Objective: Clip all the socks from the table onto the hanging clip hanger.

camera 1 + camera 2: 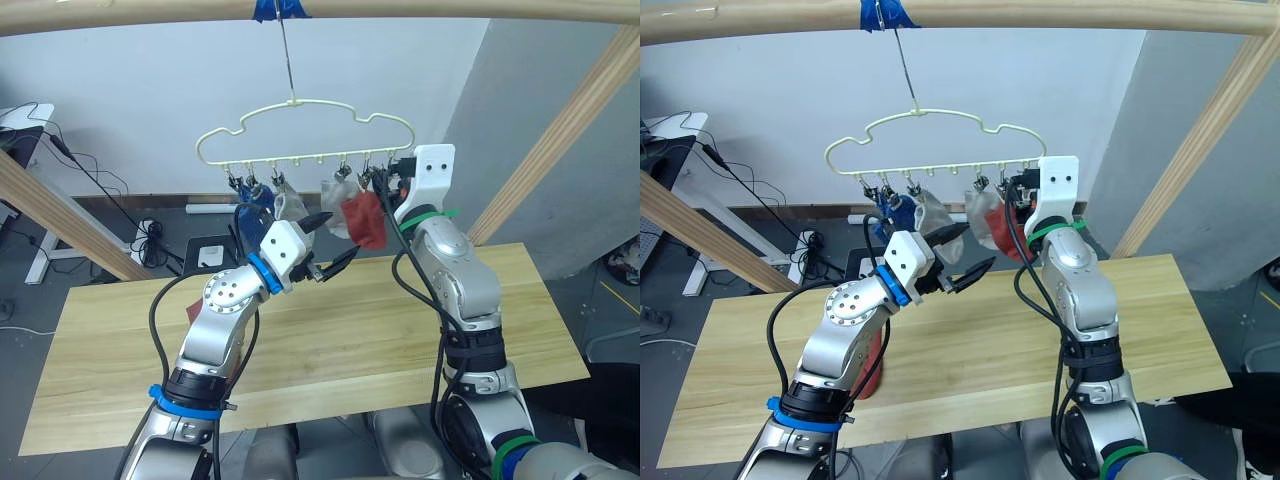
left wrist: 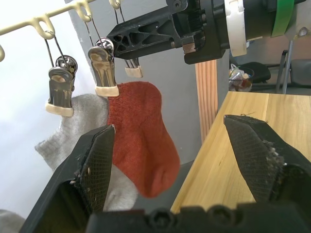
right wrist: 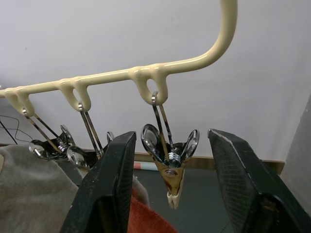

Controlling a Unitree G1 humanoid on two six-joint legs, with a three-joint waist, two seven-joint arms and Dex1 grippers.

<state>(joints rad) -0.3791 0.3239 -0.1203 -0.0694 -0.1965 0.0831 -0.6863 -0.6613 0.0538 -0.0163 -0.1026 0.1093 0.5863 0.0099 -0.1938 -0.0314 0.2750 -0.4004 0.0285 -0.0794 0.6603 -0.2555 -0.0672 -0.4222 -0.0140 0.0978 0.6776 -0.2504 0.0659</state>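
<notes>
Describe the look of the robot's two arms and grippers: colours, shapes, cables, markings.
Both arms are silver-grey metal with rounded joints and loose black cables. The left arm wears blue bands at the wrist and lower down; the right arm has green ties. Each wrist carries a white block. The left gripper and right gripper each have two black fingers, wedge-shaped, with textured pads.

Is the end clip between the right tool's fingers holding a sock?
No, the end clip hangs bare between the right tool's fingers.
</notes>
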